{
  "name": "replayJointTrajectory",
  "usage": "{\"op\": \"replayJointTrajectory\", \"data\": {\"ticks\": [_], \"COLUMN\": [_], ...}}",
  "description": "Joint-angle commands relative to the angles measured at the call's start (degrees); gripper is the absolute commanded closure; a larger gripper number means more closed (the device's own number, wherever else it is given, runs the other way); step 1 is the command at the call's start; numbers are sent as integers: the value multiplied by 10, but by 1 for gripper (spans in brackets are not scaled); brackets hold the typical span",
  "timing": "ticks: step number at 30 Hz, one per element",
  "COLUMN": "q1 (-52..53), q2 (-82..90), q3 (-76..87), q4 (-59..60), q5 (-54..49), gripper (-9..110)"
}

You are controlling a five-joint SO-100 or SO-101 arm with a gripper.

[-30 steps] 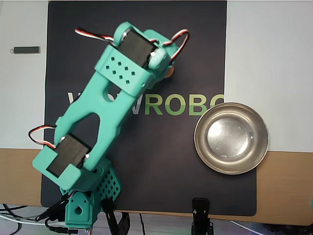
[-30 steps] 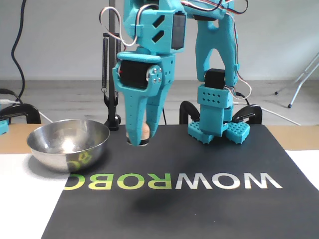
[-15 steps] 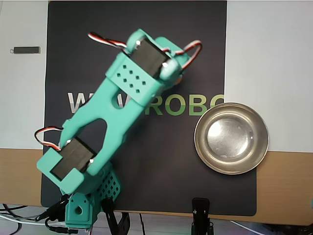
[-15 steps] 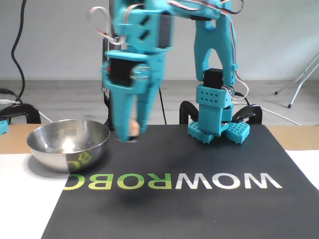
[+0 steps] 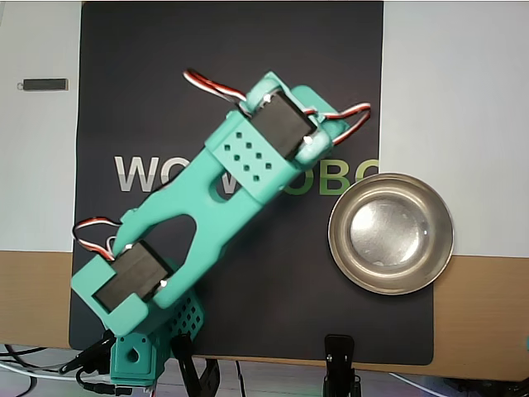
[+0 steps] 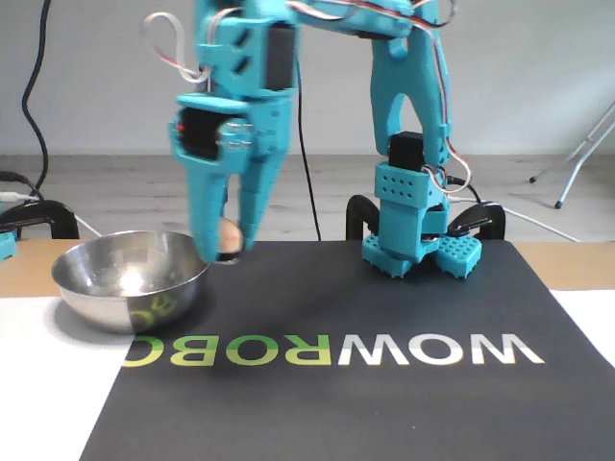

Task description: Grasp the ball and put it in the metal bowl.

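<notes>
One ball, tan-orange, sits clenched between the teal gripper fingers in the fixed view, low over the black mat on the desk, just beside the metal bowl rim. Overhead view: arm hides the ball; bowl empty. Judgement: ball looks small, rigid, smooth and light, so apt to slip or roll; hold across its widest middle, squarely. Steel bowl is hard, so a dropped ball may bounce; release low
</notes>
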Motion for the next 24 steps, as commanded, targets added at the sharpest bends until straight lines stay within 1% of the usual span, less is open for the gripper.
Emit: {"op": "replayJointTrajectory", "data": {"ticks": [1,24], "q1": [14,120], "q2": [29,27], "q3": [-25,-25], "q4": [-5,-6], "q5": [0,-1], "gripper": [74,74]}}
